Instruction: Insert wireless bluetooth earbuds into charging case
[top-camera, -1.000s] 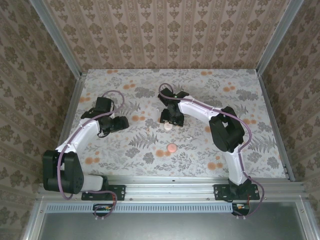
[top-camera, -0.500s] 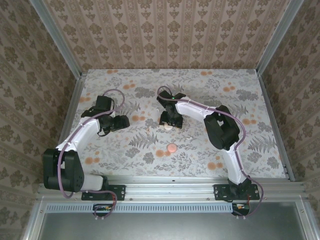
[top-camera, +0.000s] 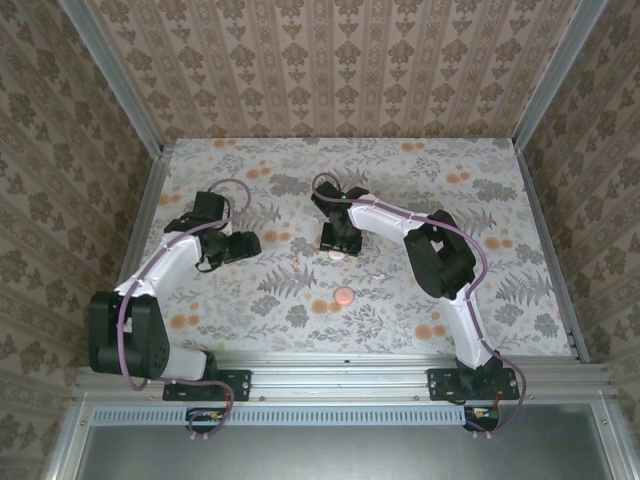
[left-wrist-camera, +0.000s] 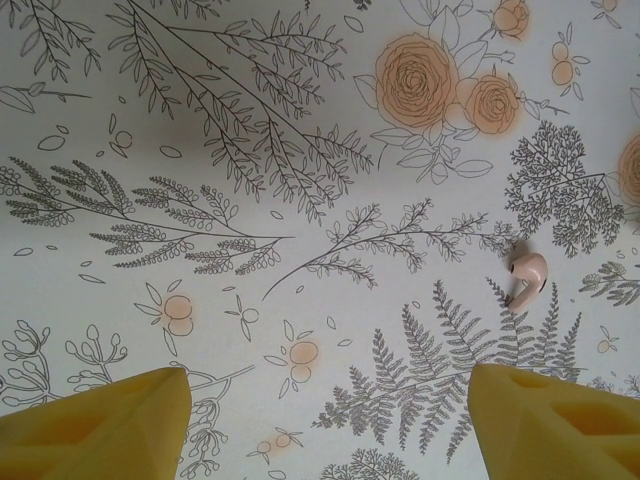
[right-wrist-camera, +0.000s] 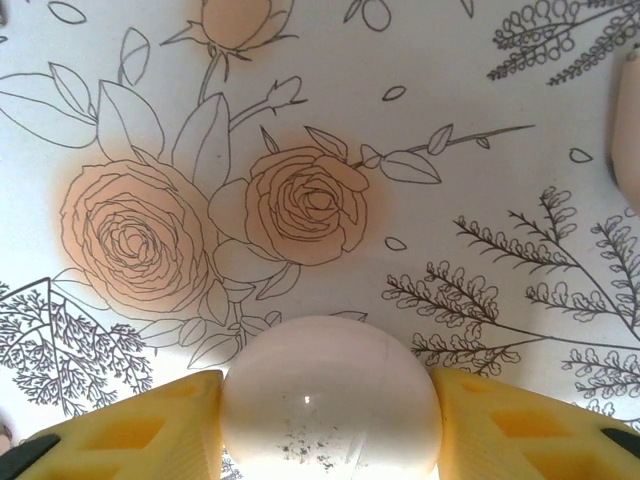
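The charging case (right-wrist-camera: 330, 395), a round pale pink dome, rests on the flower-printed table between my right gripper's (right-wrist-camera: 330, 420) yellow fingers, which touch both of its sides. From above, the right gripper (top-camera: 337, 246) stands over the case (top-camera: 338, 255) at mid table. A second round puck (top-camera: 344, 295), salmon-pink, lies a little nearer the arms' bases. One whitish-pink earbud (left-wrist-camera: 526, 278) lies on the cloth ahead of and right of my left gripper (left-wrist-camera: 330, 420), which is open with nothing between its fingers. In the top view, the left gripper (top-camera: 248, 245) hovers left of centre.
Flat orange printed flowers (top-camera: 320, 305) dot the cloth. A pale pink object (right-wrist-camera: 628, 130) is cut off by the right edge of the right wrist view. Patterned walls with metal rails (top-camera: 150, 210) close in the table on three sides.
My right gripper has narrowed onto the pale pink case and moved slightly down. The left arm has stayed put.
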